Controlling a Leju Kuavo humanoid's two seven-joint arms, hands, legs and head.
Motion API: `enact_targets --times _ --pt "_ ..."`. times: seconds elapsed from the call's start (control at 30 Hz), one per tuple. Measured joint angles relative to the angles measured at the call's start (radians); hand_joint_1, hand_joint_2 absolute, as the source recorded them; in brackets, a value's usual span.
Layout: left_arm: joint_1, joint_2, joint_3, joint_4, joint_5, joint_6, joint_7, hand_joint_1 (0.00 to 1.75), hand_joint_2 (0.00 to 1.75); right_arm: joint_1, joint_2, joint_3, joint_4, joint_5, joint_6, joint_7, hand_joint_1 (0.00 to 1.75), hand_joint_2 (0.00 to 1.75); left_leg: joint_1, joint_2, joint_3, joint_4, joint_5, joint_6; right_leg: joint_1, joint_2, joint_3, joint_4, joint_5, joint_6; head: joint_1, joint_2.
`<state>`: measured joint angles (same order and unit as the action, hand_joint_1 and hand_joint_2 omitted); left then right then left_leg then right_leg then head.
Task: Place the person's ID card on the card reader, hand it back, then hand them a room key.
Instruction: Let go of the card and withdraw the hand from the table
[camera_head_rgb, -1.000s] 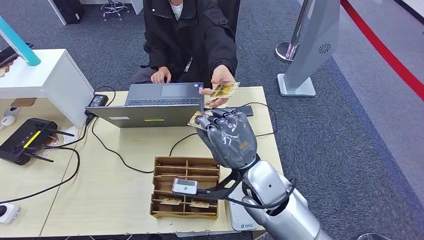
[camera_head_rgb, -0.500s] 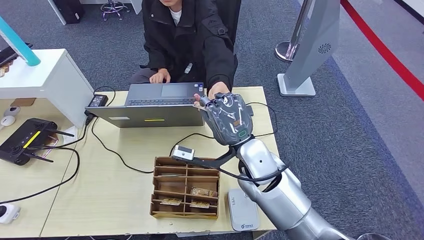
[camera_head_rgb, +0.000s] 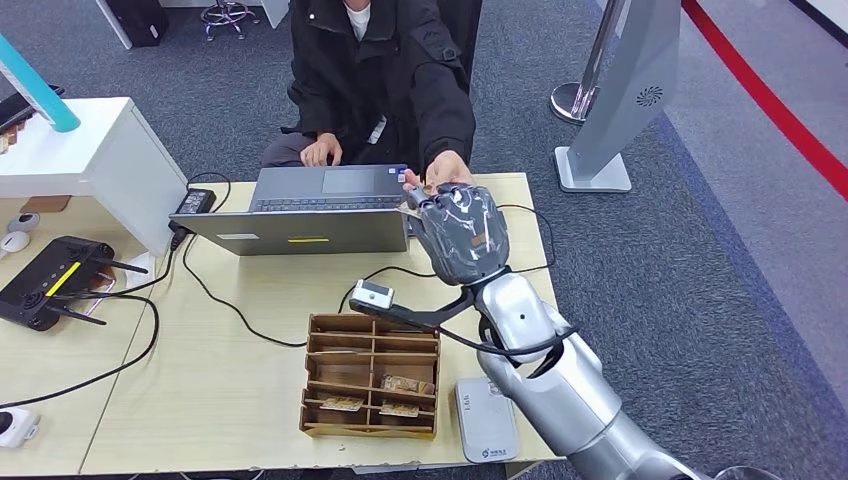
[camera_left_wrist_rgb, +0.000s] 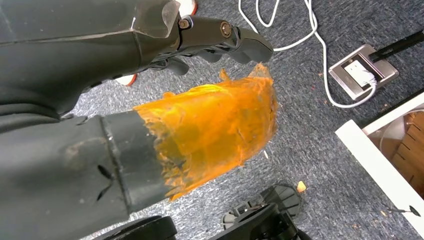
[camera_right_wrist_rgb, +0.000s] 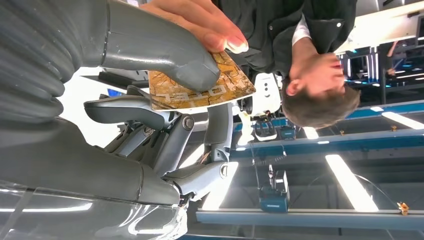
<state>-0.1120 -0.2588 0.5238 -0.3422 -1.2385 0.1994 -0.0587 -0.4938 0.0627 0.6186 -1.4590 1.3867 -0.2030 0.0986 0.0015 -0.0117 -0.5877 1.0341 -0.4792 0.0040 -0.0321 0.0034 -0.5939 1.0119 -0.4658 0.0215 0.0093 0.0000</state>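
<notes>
Right now my right hand (camera_head_rgb: 462, 232) is raised over the far side of the table (camera_head_rgb: 250, 300), at about one o'clock from the wooden tray (camera_head_rgb: 371, 375), reaching toward the person (camera_head_rgb: 385, 70) seated behind the laptop (camera_head_rgb: 305, 210). In the right wrist view my thumb presses a gold patterned card (camera_right_wrist_rgb: 200, 85) against my fingers (camera_right_wrist_rgb: 125, 111), so that hand holds the card. The person's hand (camera_head_rgb: 440, 172) lies straight beyond mine at twelve o'clock, and its fingertips (camera_right_wrist_rgb: 220, 40) already touch the card's free end. The card's long axis runs away from my palm toward them, which suits a straight pass.

I judge this to be a hand-over; whether it is the ID or the room key I cannot tell for sure.

Room is tight at nine o'clock, where the laptop's corner sits just beside my hand; three o'clock is free past the table edge. The card reader (camera_head_rgb: 486, 418) lies near me at six o'clock. My left hand (camera_left_wrist_rgb: 150, 30) hangs low over the carpet with its fingers open, holding nothing.
</notes>
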Motion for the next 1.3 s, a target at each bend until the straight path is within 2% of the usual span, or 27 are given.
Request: enact_targets --times 0.03,0.07,0.2,0.4,0.93,1.07,1.3 --pt "0.0 0.0 0.0 0.0 0.002 0.0 0.0 0.0 0.0 0.0 0.0 0.0 0.001 0.003 0.004 0.005 0.22 1.75 0.0 0.0 0.0 0.0 0.0 0.0 0.0 0.0 0.0 0.0 0.0 0.0 0.0 0.0" --pt "0.0 0.0 0.0 0.0 0.005 0.0 0.001 0.0 0.0 0.0 0.001 -0.001 0.003 0.007 0.011 0.013 0.01 1.75 0.0 0.0 0.0 0.0 0.0 0.0 0.0 0.0 0.0 0.0 0.0 0.0 0.0 0.0" --pt "0.0 0.0 -0.003 0.0 0.025 0.001 0.006 0.0 0.0 -0.001 0.006 -0.002 0.01 0.025 0.048 0.05 0.0 0.0 0.0 0.0 0.0 0.0 0.0 0.0 0.0 0.0 0.0 0.0 0.0 0.0 0.0 0.0" --pt "0.002 0.002 -0.013 0.0 0.046 0.002 0.009 0.0 0.0 0.0 0.011 -0.002 0.016 0.031 0.066 0.067 0.0 0.0 0.0 0.0 0.0 0.0 0.0 0.0 0.0 0.0 0.0 0.0 0.0 0.0 0.0 0.0" --pt "0.024 0.011 -0.025 0.0 0.105 0.026 0.005 0.0 0.0 0.132 0.0 -0.002 -0.194 -0.009 -0.055 0.012 0.0 0.0 0.0 0.0 0.0 0.0 -0.001 0.0 0.0 0.0 -0.001 0.0 -0.001 0.001 0.0 0.0" --pt "0.035 0.014 -0.024 0.0 0.126 0.034 -0.004 0.0 0.0 0.201 -0.008 -0.009 -0.276 -0.098 -0.119 -0.038 0.0 0.0 0.0 0.0 0.0 0.0 -0.001 0.0 0.0 0.0 -0.001 0.0 -0.001 0.001 0.0 0.0" --pt "0.056 0.021 -0.018 0.0 0.155 0.05 -0.032 0.0 0.0 0.35 -0.021 -0.033 -0.436 -0.411 -0.179 -0.186 0.0 0.0 0.0 0.0 -0.001 0.0 -0.002 0.0 0.0 0.0 -0.001 -0.001 -0.002 0.001 0.0 0.0"
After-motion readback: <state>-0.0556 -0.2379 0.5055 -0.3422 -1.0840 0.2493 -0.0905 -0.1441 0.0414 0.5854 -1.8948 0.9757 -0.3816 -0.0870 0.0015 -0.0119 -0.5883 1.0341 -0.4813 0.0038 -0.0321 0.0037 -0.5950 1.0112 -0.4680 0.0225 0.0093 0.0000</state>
